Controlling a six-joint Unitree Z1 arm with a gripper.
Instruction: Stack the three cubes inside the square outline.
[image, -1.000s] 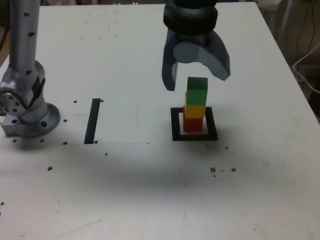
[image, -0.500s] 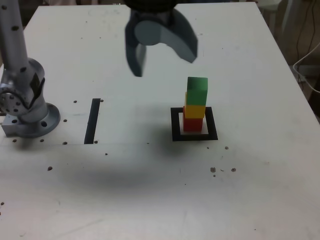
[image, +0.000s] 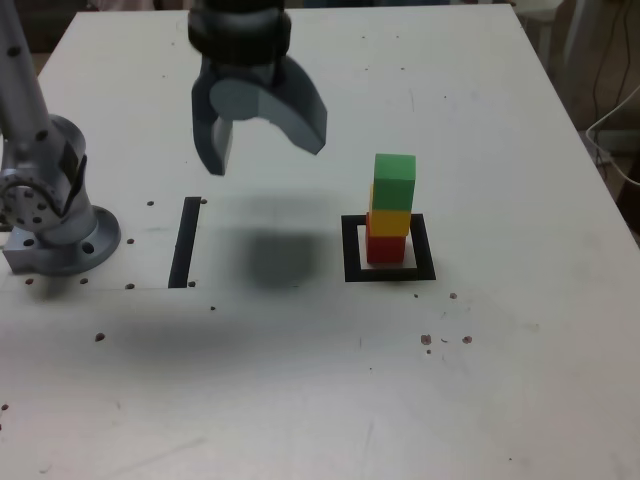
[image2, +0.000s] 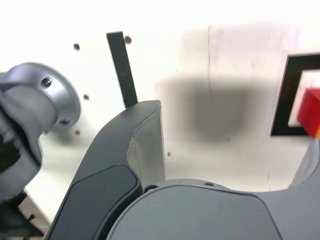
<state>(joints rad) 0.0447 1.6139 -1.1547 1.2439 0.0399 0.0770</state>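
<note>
Exterior view: the white table (image: 300, 400) carries the arm's base (image: 50, 220) at the view's left and a straight black strip (image: 185, 242) near it. The hand (image: 262, 145) hangs released and empty above the table, well apart from the stack. Inside the square outline (image: 389, 272) stand the three cubes: red cube (image: 386, 247) lowest, yellow cube (image: 389, 220) on it, green cube (image: 394, 181) topmost. They look light, rigid and matte; opposite flat sides are likely the place to grip.
</note>
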